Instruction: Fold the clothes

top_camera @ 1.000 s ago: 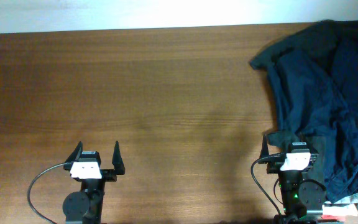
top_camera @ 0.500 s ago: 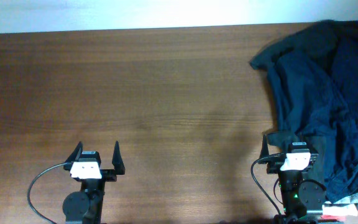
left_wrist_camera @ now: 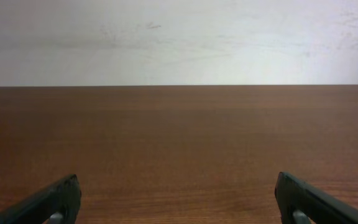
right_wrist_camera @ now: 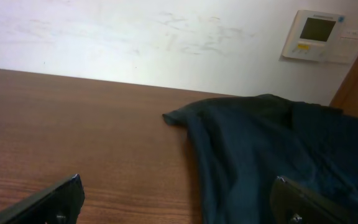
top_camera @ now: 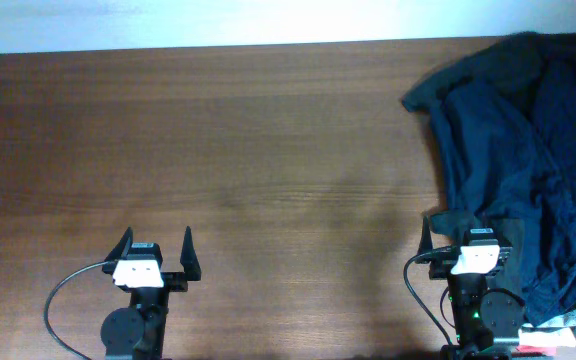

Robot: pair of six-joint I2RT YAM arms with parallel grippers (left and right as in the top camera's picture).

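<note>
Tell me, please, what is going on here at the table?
Folding has not yet begun. The clothes lie in a crumpled dark blue heap at the far right corner of the wooden table, trailing down beside the right arm. Both arms sit at the near edge. The left hand is open over bare wood, and the right hand is open too, facing the heap but gripping nothing.

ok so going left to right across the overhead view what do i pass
left pincer → bare stretch of wooden table → heap of dark clothes
</note>
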